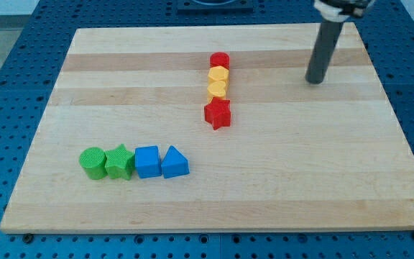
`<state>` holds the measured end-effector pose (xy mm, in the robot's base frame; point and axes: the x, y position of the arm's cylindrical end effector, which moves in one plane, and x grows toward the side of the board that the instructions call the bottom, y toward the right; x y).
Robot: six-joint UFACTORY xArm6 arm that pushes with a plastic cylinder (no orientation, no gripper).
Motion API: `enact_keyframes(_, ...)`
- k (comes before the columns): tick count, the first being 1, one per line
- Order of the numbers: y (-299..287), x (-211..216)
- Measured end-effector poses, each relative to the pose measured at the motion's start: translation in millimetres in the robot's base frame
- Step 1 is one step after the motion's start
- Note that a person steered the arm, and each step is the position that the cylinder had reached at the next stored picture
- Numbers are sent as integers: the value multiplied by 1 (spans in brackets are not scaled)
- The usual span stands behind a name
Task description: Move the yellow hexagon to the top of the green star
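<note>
Pale wooden bench (264, 194) sits on a blue perforated base plate (6, 65) that shows on all sides. No brands, labels or readable writing anywhere in frame.

Tool: plain dark rod, no jaws, so nothing to open or close and it grips nothing. My tip (314, 81) rests on the bench near the view's top right, touching no block. It stands well apart from everything, to the view's right of the vertical column of blocks.

That column, nearest to the tip, runs top to bottom near the board's middle:
- red cylinder (220, 60) at the top
- yellow hexagon (218, 74) directly below, touching the red cylinder
- second yellow block (217, 89) under that, touching it; shape hard to make out, roughly heart-shaped
- red star (218, 114) at the bottom, touching the yellow block above

Further out, at the view's lower left, a horizontal row, left to right:
- green cylinder (91, 162)
- green star (120, 162), touching the cylinder
- blue cube (147, 161), just beside the star
- blue triangle (175, 162), pressed against the cube

Task status: yellow hexagon sits in the column, well apart from the green star, up and to the view's right of it. Bench above the green star holds no block.
</note>
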<state>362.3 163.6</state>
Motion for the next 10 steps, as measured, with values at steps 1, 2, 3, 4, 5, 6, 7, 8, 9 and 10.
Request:
enact_keyframes(1, -34, 3)
enact_keyframes(2, -68, 12)
enact_keyframes(3, -102, 20)
enact_keyframes(4, -139, 28)
enact_keyframes(5, -170, 31)
enact_keyframes(6, -202, 32)
enact_keyframes(7, -233, 34)
enact_keyframes(8, -243, 36)
enact_keyframes(9, -230, 40)
enact_keyframes(10, -174, 41)
